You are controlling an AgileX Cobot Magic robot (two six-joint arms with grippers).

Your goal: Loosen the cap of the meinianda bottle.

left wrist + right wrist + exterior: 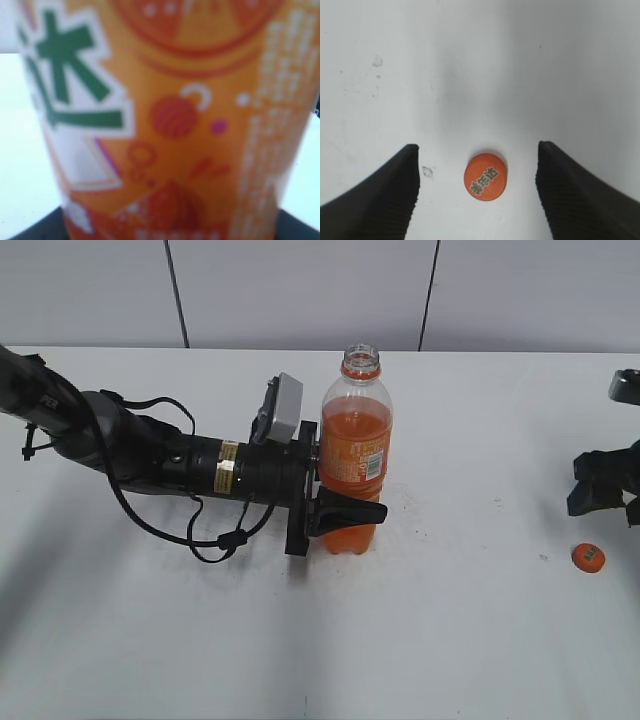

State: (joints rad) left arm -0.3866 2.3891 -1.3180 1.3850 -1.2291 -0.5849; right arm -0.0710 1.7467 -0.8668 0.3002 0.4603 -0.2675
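Observation:
The meinianda bottle point(355, 460) stands upright in the middle of the table, its neck open with no cap on it. My left gripper point(345, 510) is shut on the bottle's lower body; the orange label point(175, 120) fills the left wrist view. The orange cap point(588, 557) lies flat on the table at the right, apart from the bottle. In the right wrist view the cap point(485, 176) lies on the table between the fingers of my right gripper point(477, 187), which is open and not touching it. My right gripper point(605, 490) is at the right edge, just above the cap.
The white table point(450, 620) runs to a pale wall behind. Loose black cables point(215, 530) hang from the left arm onto the table. A small scuff mark point(427, 171) lies left of the cap.

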